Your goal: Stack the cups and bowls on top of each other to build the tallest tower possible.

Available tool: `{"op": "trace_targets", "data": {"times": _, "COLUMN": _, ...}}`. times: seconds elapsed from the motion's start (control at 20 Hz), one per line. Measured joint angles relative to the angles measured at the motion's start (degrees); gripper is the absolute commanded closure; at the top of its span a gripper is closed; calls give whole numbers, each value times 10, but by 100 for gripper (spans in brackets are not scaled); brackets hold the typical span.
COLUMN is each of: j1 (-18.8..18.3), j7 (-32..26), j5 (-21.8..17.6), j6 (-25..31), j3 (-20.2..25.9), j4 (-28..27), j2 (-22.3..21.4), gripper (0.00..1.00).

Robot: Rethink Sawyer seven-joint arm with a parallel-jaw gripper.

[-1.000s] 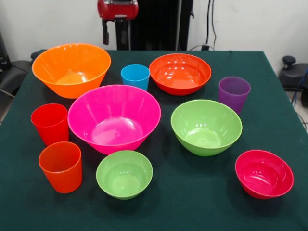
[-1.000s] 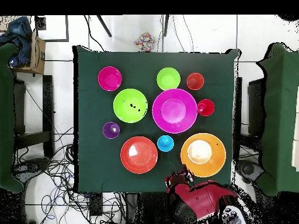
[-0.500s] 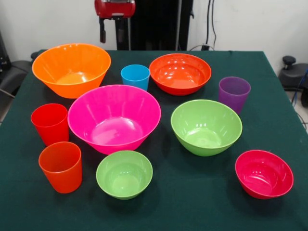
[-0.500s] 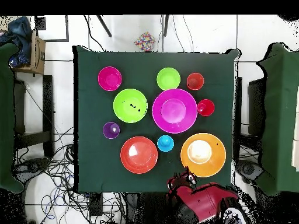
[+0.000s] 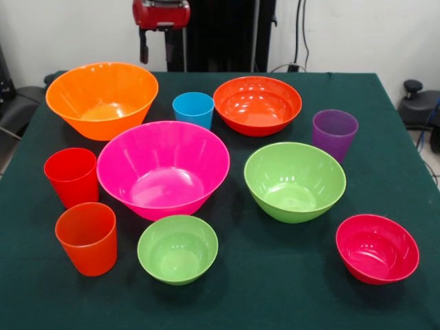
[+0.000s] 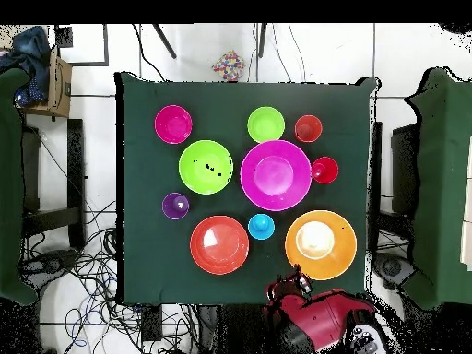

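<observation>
Ten items, all separate on green surface [image 5: 289, 275]; no tower begun. Shallow red-orange bowl [image 5: 257, 104] at far centre, blue cup [image 5: 193, 109] beside it. Claw [image 5: 163, 45] drawn back at far edge, wide open. Advice: start with wide bowls, centre each squarely

Dark green cloth covers the table [image 5: 289, 302]. On it sit a large pink bowl [image 5: 163, 168], a large orange bowl [image 5: 102, 98], a shallow red-orange bowl [image 5: 257, 104], a medium lime green bowl [image 5: 294, 181], a small lime green bowl [image 5: 177, 248] and a small crimson bowl [image 5: 377, 248]. The cups are red [image 5: 71, 177], orange [image 5: 87, 238], blue [image 5: 193, 109] and translucent purple [image 5: 334, 134]
</observation>
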Motion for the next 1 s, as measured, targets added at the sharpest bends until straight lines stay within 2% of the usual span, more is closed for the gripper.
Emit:
{"op": "trace_targets", "data": {"times": 0.55, "j1": 40, "j7": 0, "j5": 0, "j6": -84, "j3": -67, "j4": -30, "j2": 80, "gripper": 0}}
{"op": "trace_targets", "data": {"times": 1.0, "j1": 53, "j7": 0, "j5": 1, "j6": -113, "j3": -100, "j4": -38, "j2": 107, "gripper": 0}}
